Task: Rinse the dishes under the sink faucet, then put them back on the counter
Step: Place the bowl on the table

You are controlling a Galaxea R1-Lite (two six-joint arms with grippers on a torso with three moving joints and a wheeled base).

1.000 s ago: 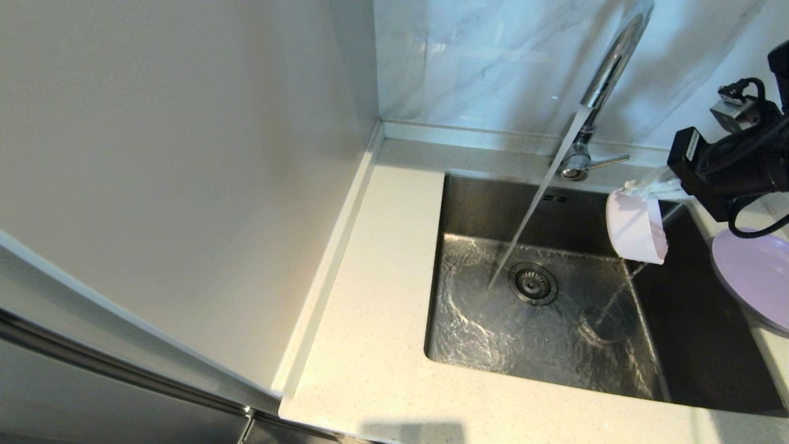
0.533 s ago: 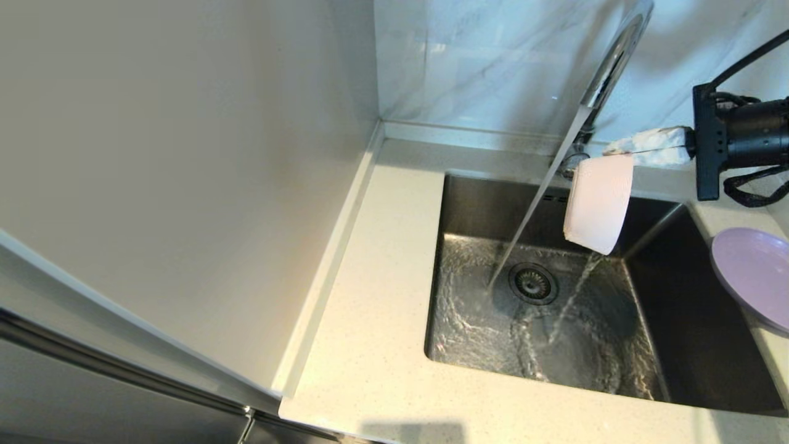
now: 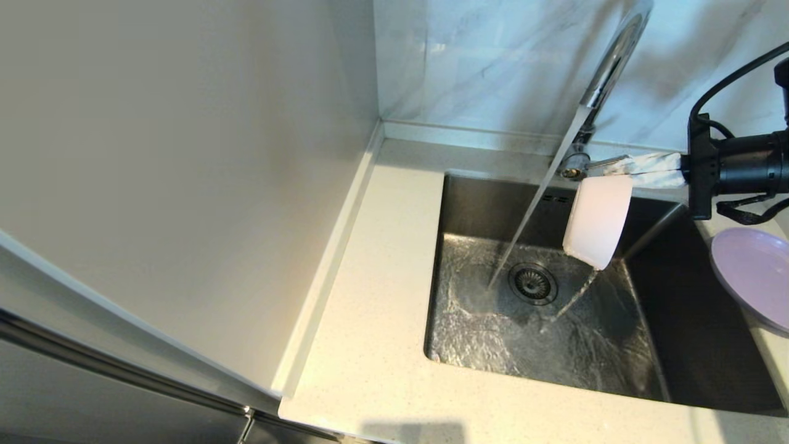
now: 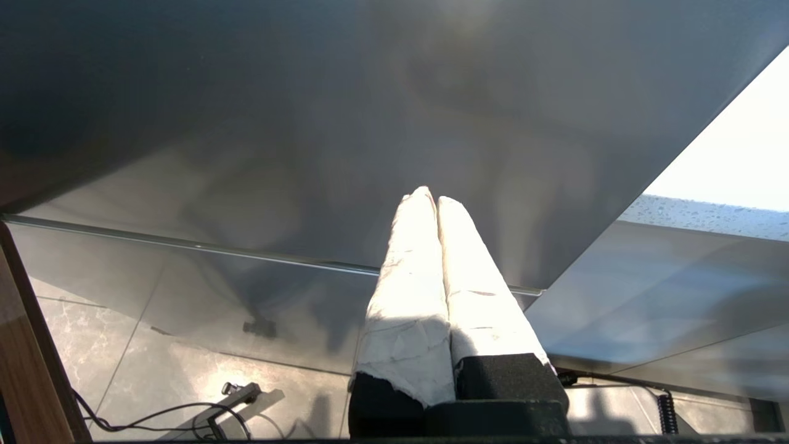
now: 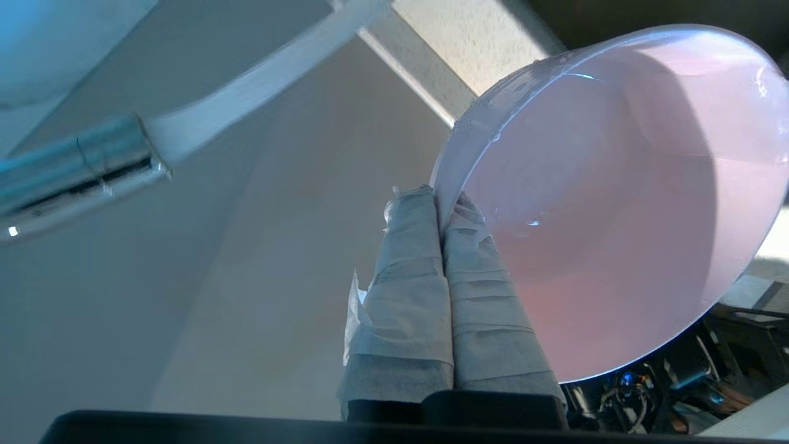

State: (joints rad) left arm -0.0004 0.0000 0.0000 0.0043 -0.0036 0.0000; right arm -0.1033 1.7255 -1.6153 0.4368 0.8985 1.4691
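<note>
My right gripper is shut on the rim of the pale pink bowl, holding it tipped on its side over the back right of the steel sink. A thin stream of water runs from the bowl into the basin. In the right wrist view the taped fingers pinch the bowl rim, one inside and one outside. The chrome faucet pours a slanted stream that lands beside the round drain. The lilac plate lies on the counter at the sink's right edge. My left gripper is shut and empty, parked off the counter.
A plain wall panel rises along the counter's left side. Marble-veined tiles stand behind the faucet. The faucet's lever handle sticks out right beside the bowl's rim. In the right wrist view the spout shows near the fingers.
My right gripper carried the bowl leftward over the sink toward the faucet stream and turned it further on its side. The bowl then dropped slightly lower. The poured water now lands nearer the drain.
</note>
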